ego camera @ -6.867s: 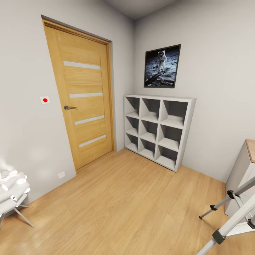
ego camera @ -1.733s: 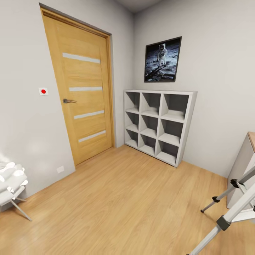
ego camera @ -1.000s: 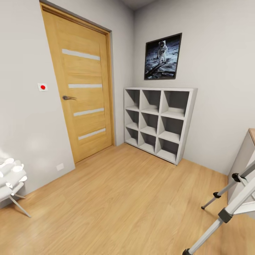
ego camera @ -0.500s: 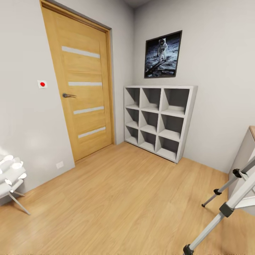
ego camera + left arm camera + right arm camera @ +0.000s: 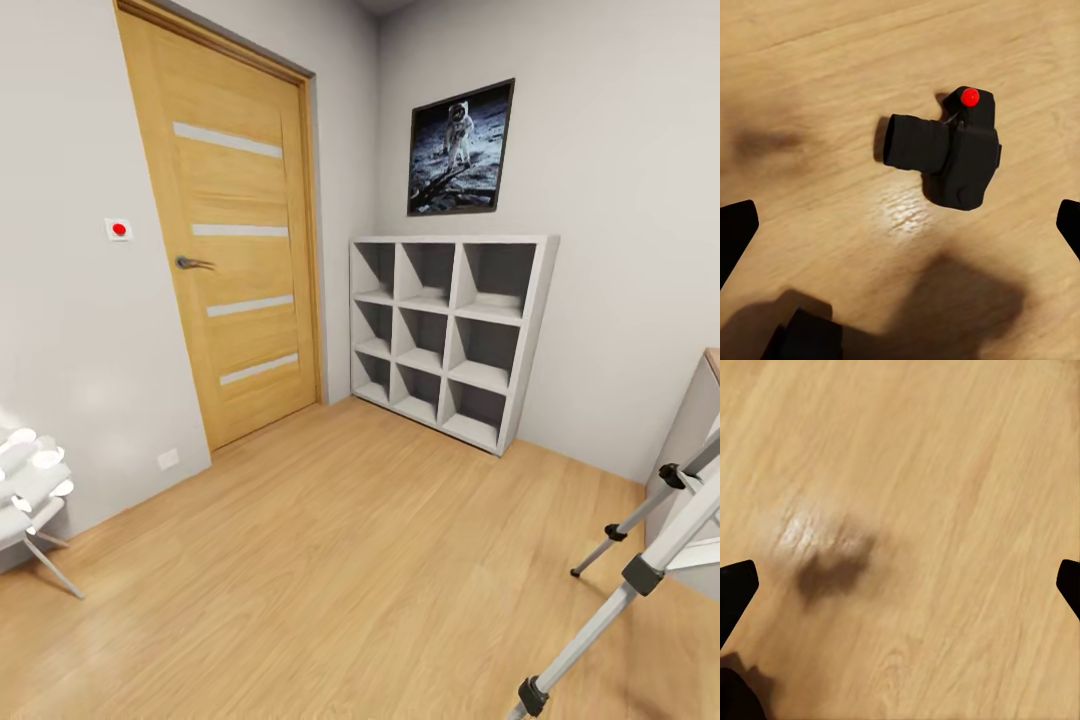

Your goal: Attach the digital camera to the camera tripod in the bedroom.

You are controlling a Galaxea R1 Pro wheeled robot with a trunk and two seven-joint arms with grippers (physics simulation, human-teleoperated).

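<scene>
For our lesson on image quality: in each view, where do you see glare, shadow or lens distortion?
Head view: wide-angle stretch tilts the door and shelf. Left wrist view: a bright glare patch on the wood floor beside the digital camera, with soft dark shadows below it. Right wrist view: a glare spot and a blurry shadow blotch side by side.

Both arms are pointing their grippers pretty much straight down at the ground. The left gripper (image 5: 900, 229) has its jaws spread wide, with only the dark fingertips (image 5: 736, 229) poking in at the two side edges of the left wrist view, nothing pinched between them and not touching anything. Same deal with the right gripper (image 5: 900, 589): jaws wide apart, black fingertips (image 5: 735, 585) just peeking in at the two side edges of the right wrist view, gripping nothing, hanging in the air.
</scene>
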